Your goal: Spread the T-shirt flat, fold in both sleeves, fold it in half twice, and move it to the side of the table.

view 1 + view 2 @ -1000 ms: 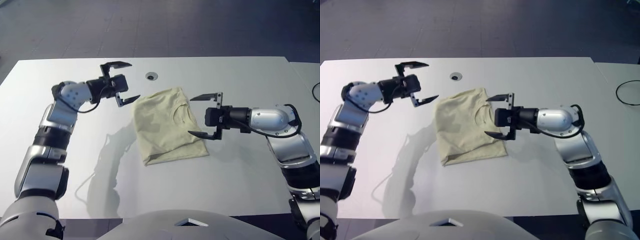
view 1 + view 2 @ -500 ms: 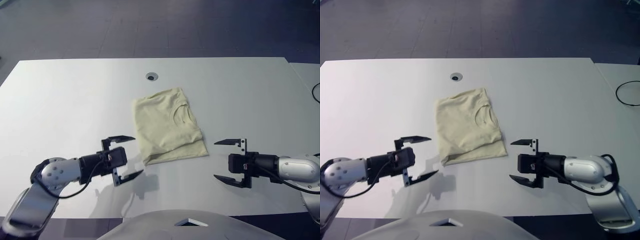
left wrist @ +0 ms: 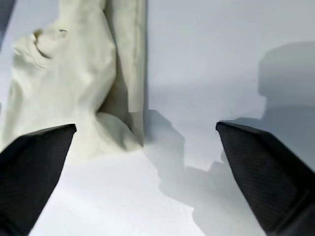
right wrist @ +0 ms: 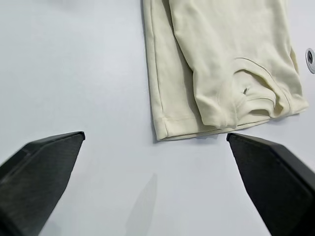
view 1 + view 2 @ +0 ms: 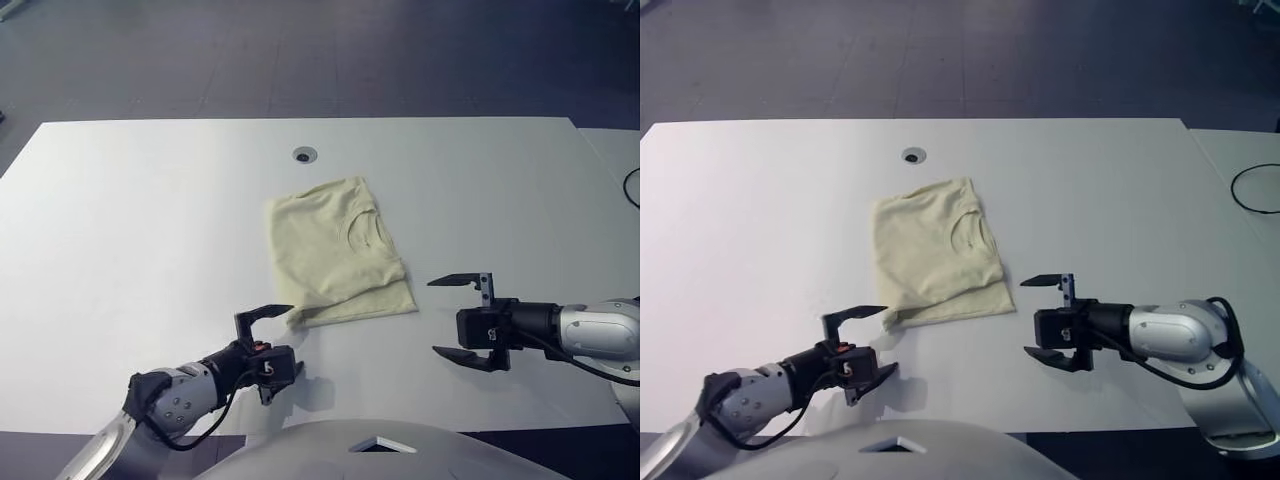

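A pale yellow T-shirt (image 5: 335, 250) lies folded into a rough rectangle in the middle of the white table (image 5: 120, 220), collar side up. My left gripper (image 5: 293, 342) is open, low near the table's front edge, just in front of the shirt's near left corner. The left wrist view shows that corner of the T-shirt (image 3: 74, 73) between and beyond the spread fingers. My right gripper (image 5: 433, 317) is open too, a short way right of the shirt's near right corner, touching nothing. In the right wrist view the T-shirt (image 4: 221, 64) lies ahead of the gripper (image 4: 156, 134).
A round cable hole (image 5: 304, 154) sits in the table behind the shirt. A black cable loop (image 5: 1255, 187) lies on the neighbouring surface at the far right. Bare table spreads to the left and right of the shirt.
Both arms have drawn back from beside the shirt to the table's front. Since half a second ago the left gripper has slid right to the shirt's near left corner. The right has barely moved.
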